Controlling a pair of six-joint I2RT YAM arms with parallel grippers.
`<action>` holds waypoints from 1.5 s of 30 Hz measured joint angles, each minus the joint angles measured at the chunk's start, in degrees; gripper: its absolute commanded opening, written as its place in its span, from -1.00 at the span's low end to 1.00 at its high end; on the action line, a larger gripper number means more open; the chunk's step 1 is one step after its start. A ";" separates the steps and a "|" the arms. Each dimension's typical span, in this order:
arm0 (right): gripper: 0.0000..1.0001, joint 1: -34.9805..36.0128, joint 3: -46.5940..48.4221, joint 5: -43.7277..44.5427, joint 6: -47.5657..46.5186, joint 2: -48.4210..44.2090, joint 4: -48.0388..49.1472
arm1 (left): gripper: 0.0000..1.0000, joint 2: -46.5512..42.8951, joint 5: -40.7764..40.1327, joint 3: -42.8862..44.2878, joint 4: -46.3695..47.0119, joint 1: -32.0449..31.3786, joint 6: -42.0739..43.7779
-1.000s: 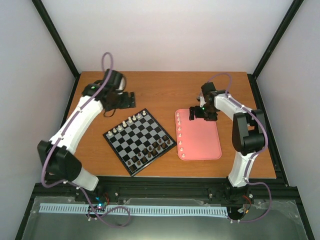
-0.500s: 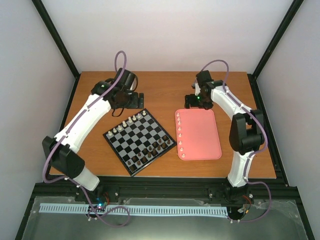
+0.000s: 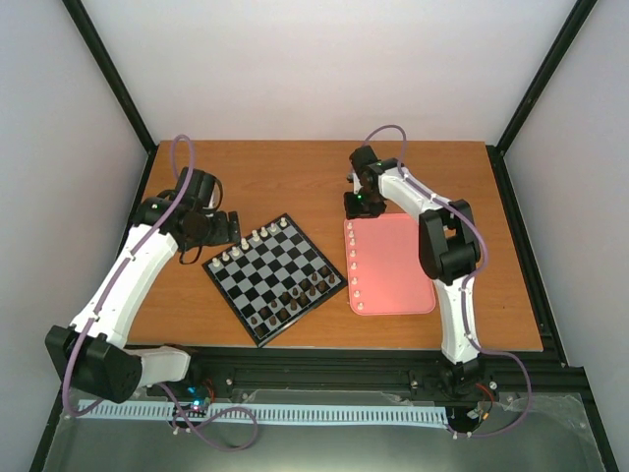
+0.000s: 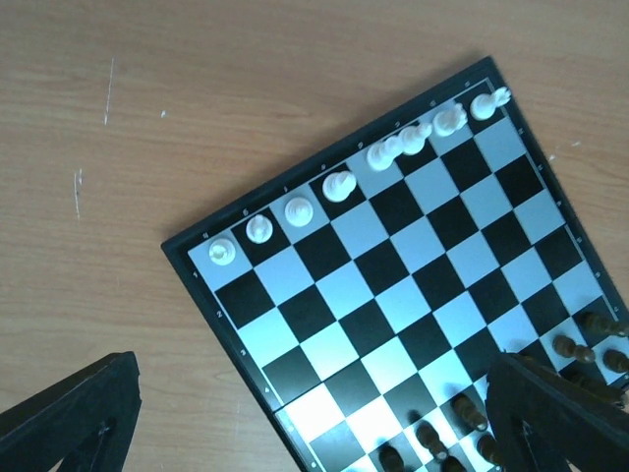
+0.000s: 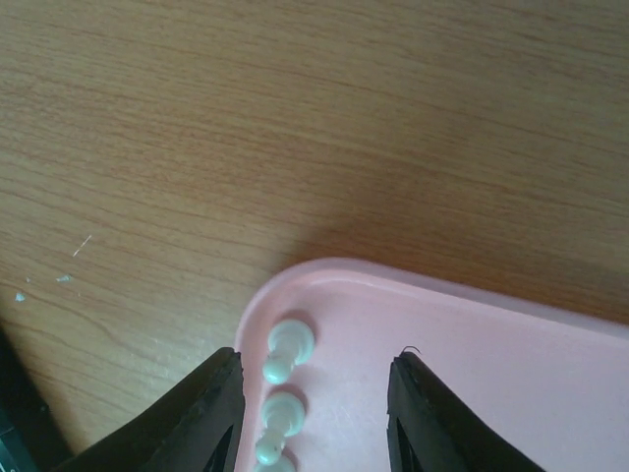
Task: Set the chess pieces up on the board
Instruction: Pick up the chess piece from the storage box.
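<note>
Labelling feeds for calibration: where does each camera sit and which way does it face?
Top external: high behind the bases, looking down on board, pink tray, left arm, right arm.
Left wrist: above the board, facing down; left gripper's fingers at bottom corners.
Right wrist: low over the tray's corner and white pawns; right gripper's fingers below.
Top and left wrist share the board's white row.

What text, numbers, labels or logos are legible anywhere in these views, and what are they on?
Nothing is legible enough to quote.
Board: tiny pale coordinate marks run along its rim in the left wrist view, too small to read.
Tray: no print visible.
Table: no print visible, only scratches.
</note>
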 measured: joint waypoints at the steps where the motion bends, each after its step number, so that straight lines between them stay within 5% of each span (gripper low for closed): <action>1: -0.17 0.20 0.70 0.02 0.00 0.66 -0.22 | 0.96 -0.20 0.13 -0.85 0.00 0.22 0.00; 10: -0.23 1.01 1.86 0.02 0.42 1.97 -1.40 | 0.97 -0.28 0.66 -3.34 0.11 0.61 0.04; 28: -0.70 1.75 3.58 0.66 0.92 4.33 -1.86 | 0.98 -0.07 1.11 -3.48 0.22 0.61 0.48; 39: -0.61 1.84 3.63 1.03 0.70 4.33 -2.89 | 0.98 -0.07 1.75 -5.31 0.39 0.61 0.52; 45: -0.85 1.97 3.63 1.20 0.59 4.33 -2.93 | 0.98 -0.07 1.97 -5.68 0.52 0.61 0.61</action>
